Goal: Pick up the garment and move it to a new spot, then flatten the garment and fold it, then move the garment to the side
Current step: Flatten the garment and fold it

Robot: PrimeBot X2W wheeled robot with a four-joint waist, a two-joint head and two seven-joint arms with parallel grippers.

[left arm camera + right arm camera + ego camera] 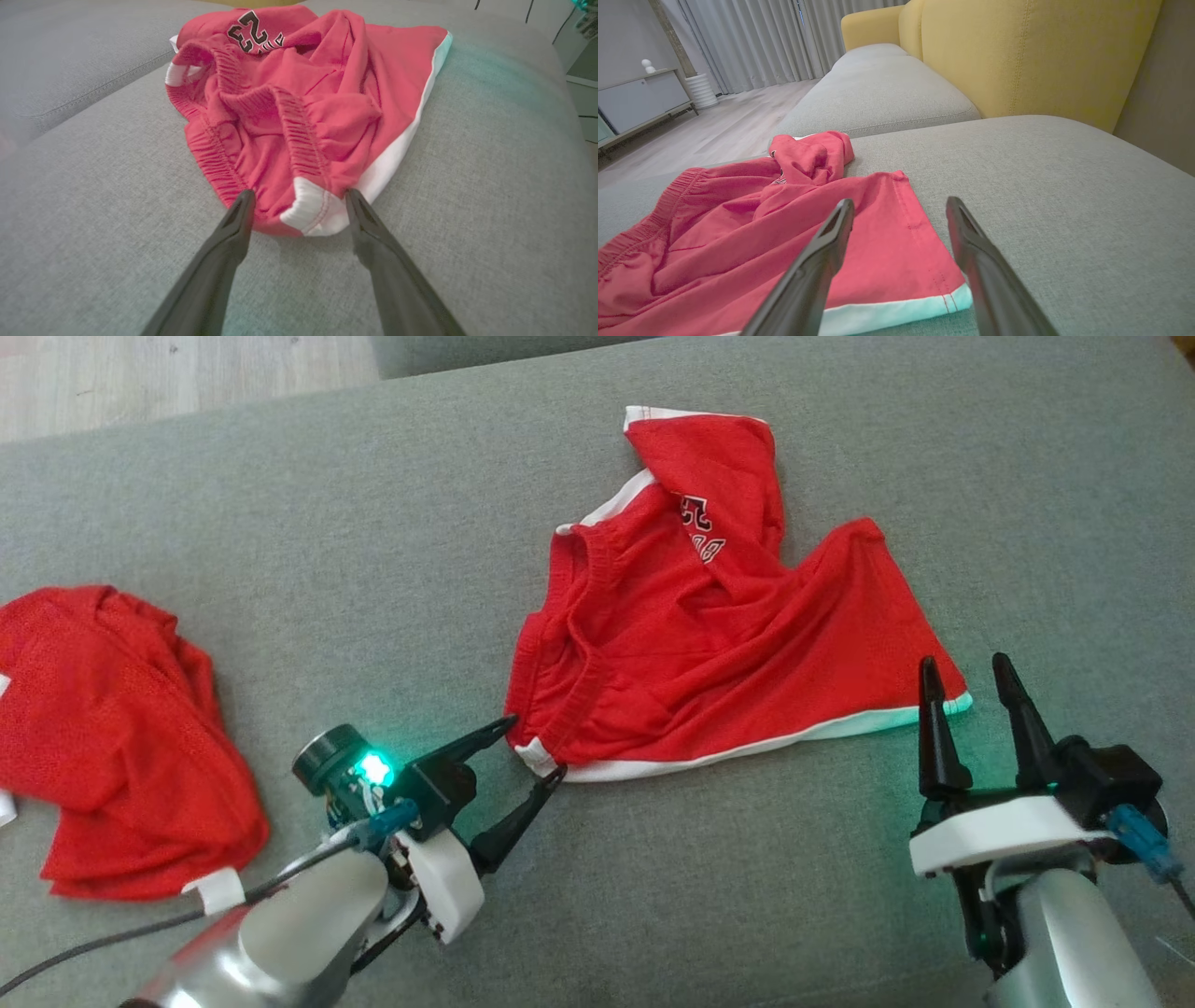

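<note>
The red shorts are lying crumpled at the middle of the grey cushion. We are positioning the left gripper with its fingers apart, straddling the near left waistband corner. We are positioning the right gripper, fingers likewise apart, at the near right hem corner; we cannot tell whether it is touching. A second red garment is lying well apart on the left.
</note>
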